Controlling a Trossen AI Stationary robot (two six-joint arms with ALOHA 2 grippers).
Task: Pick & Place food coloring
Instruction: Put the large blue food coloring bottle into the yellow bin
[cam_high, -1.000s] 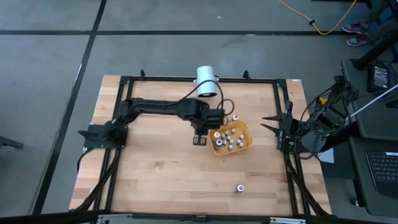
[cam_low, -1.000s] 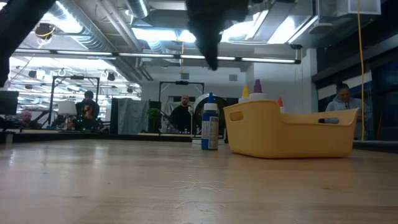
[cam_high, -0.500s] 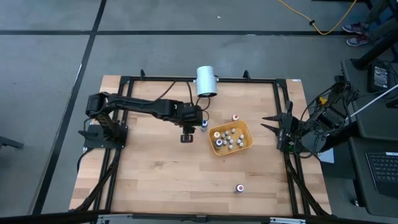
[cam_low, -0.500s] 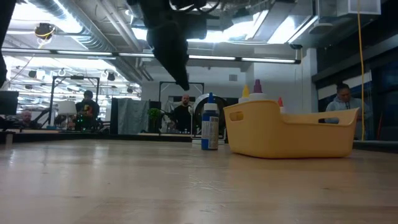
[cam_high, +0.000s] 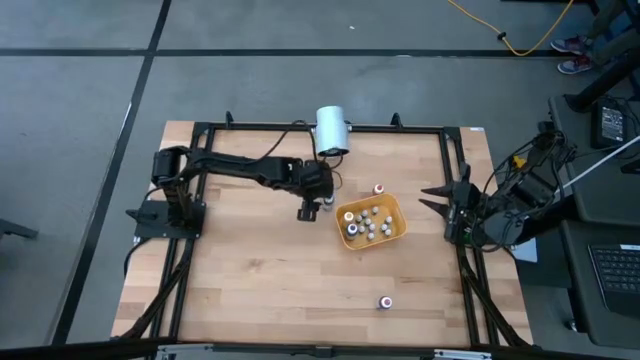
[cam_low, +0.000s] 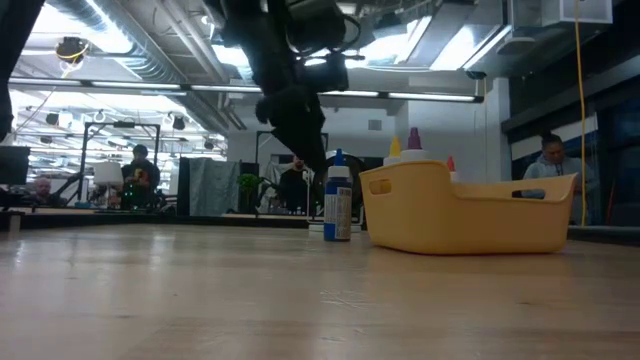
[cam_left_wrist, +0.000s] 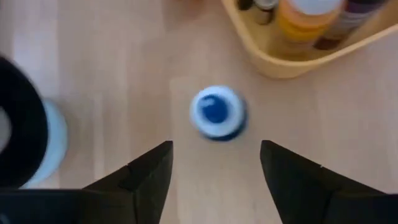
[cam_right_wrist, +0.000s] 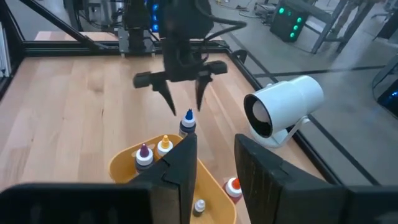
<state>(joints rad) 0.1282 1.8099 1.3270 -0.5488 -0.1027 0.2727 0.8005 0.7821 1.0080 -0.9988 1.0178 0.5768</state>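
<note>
Right now the left gripper (cam_high: 309, 211) hangs with its fingers spread wide over a blue-capped bottle (cam_left_wrist: 217, 112), gripping nothing.
That bottle stands upright on the table (cam_high: 250, 280), just beside the yellow tray (cam_high: 398, 227) at its 10 o'clock corner. More food coloring (cam_high: 368, 223) sits inside the tray; one red bottle (cam_high: 379, 189) stands past its 12 o'clock side and another bottle (cam_high: 385, 301) stands alone toward 6 o'clock. The right gripper (cam_high: 432, 200) waits at the table's 3 o'clock edge, fingers slightly apart and empty.
</note>
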